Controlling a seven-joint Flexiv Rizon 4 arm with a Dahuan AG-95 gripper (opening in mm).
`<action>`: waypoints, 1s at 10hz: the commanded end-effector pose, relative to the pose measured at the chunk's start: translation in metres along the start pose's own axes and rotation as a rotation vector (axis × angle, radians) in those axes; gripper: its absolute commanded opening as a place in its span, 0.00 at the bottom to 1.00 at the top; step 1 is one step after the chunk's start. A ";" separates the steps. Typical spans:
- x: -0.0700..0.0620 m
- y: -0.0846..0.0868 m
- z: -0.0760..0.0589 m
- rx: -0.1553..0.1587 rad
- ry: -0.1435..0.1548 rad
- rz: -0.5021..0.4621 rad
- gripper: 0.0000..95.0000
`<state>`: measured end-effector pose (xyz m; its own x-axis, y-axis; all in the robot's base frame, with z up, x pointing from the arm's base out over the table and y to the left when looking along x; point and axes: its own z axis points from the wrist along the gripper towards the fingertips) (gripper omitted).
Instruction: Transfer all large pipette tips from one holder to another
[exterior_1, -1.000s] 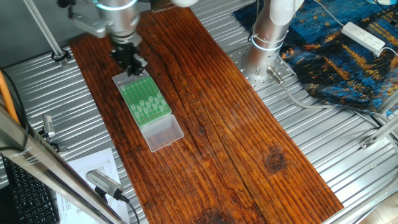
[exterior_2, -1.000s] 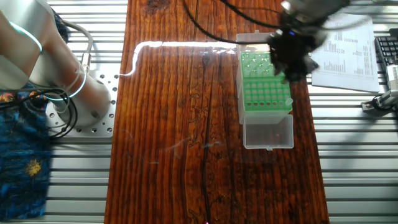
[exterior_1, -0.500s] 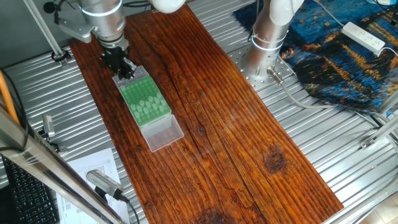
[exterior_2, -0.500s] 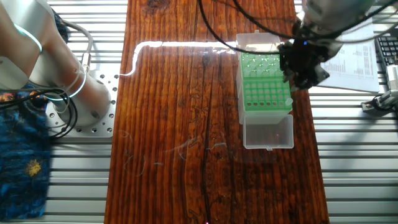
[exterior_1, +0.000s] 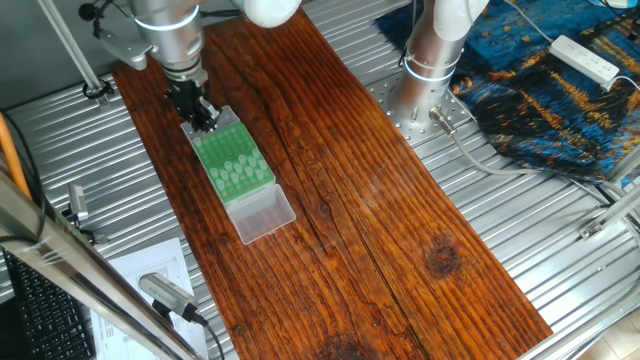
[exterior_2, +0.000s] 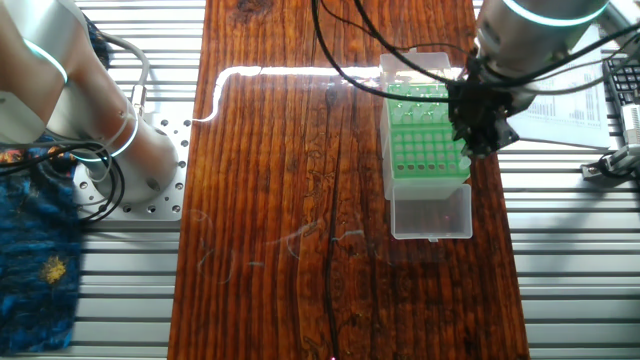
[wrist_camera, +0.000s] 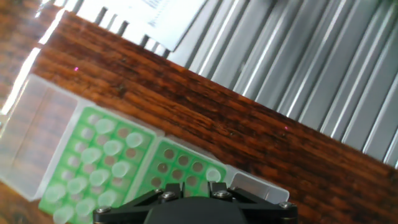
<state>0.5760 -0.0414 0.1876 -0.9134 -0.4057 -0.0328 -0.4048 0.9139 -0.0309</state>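
A green rack (wrist_camera: 118, 168) sits on the wooden board (exterior_1: 330, 180) and has two holders. The holder beside the clear lid (exterior_1: 265, 215) holds several large pipette tips (wrist_camera: 102, 152), whitish with round tops. The far holder (wrist_camera: 180, 165) shows mostly bare holes and one tip (wrist_camera: 212, 175) at its corner. My gripper (exterior_1: 200, 112) hangs low over that far holder, at the rack's outer edge (exterior_2: 462, 135) in the other fixed view. In the hand view only the finger bases (wrist_camera: 166, 194) show, a little apart. The fingertips are hidden, and I see no tip between them.
A clear plastic piece (exterior_2: 415, 68) lies at the rack's far end. Printed paper (exterior_2: 560, 85) lies on the ribbed metal table beside the board. The robot base (exterior_1: 430, 60) stands across the board from the rack. A blue cloth (exterior_1: 540, 90) lies at the far right.
The gripper moved from above the rack's far part out toward its outer edge. It then came slightly lower and back toward the rack.
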 end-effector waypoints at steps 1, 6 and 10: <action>-0.001 -0.004 0.007 0.004 0.000 0.050 0.20; 0.002 -0.011 0.013 0.004 -0.011 0.085 0.20; 0.000 -0.012 0.016 0.012 -0.054 0.100 0.20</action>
<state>0.5801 -0.0523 0.1710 -0.9452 -0.3131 -0.0928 -0.3111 0.9497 -0.0350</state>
